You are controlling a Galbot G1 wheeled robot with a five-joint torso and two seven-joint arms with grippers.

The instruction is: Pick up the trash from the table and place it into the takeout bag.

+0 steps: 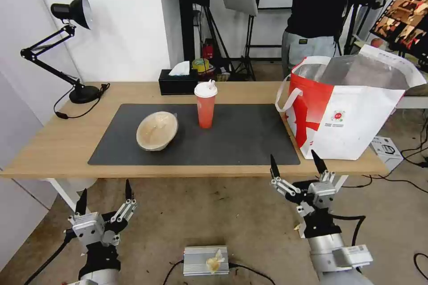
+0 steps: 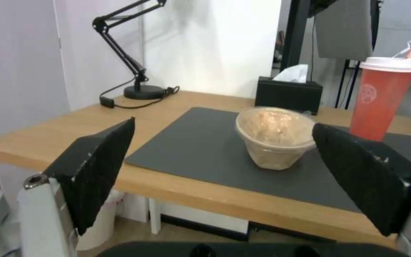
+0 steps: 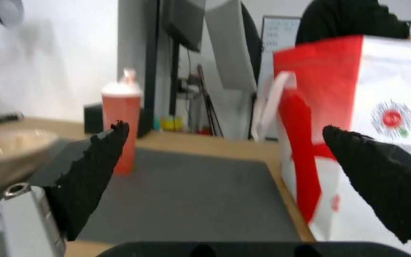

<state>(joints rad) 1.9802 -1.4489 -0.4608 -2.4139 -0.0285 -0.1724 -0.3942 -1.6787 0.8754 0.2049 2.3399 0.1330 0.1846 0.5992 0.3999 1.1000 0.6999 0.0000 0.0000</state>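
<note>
Both grippers held in front of table's (image 1: 53, 151) front edge, jaws spread, nothing gripped: left gripper (image 1: 105, 195), right gripper (image 1: 295, 163). Beige paper bowl (image 1: 157, 131) upright on mat (image 1: 240, 142); red cup (image 1: 205, 104) upright mid-mat. Takeout bag (image 1: 356, 116) parked open-mouthed at right end, likely for drop-in.

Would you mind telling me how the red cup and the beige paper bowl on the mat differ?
The red cup stands tall, upright and narrow; the beige paper bowl is low and wide. The cup wears a white lid; the bowl has a clear cover. Both sit on the dark mat, apart from each other.
</note>
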